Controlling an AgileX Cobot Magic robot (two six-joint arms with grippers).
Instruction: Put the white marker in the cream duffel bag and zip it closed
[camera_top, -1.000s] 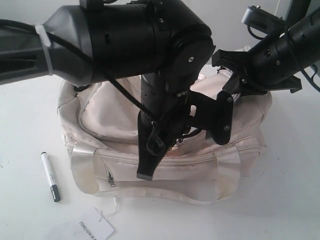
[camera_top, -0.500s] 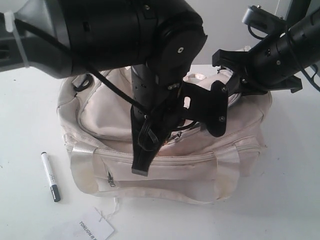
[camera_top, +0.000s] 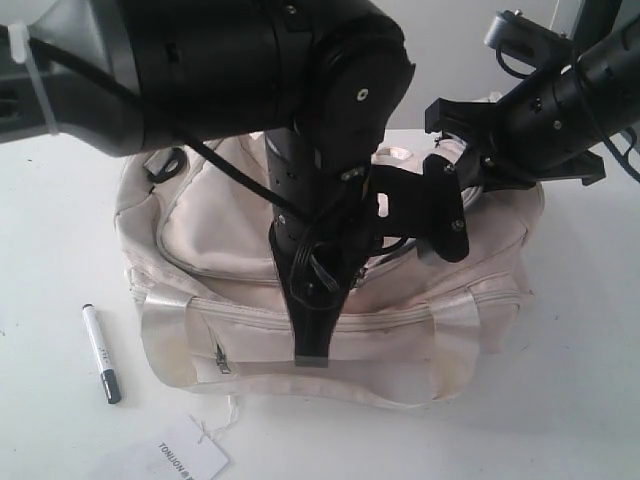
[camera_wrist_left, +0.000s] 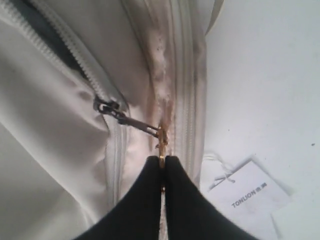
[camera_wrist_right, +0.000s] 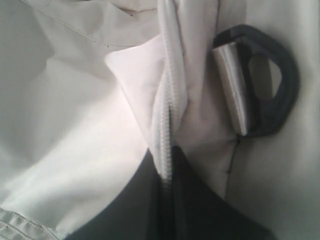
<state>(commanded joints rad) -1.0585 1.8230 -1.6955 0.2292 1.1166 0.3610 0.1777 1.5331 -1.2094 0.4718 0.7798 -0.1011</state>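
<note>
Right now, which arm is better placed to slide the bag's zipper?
Left: the left hand is shut on the zipper pull of the cream duffel bag; the right hand only pinches the bag's edge beside the black strap ring.

The white marker (camera_top: 101, 354) lies flat on the worktop (camera_top: 560, 400), black cap at its near end, just left of the slumped cream duffel bag (camera_top: 205, 225), whose top zip is partly open.
</note>
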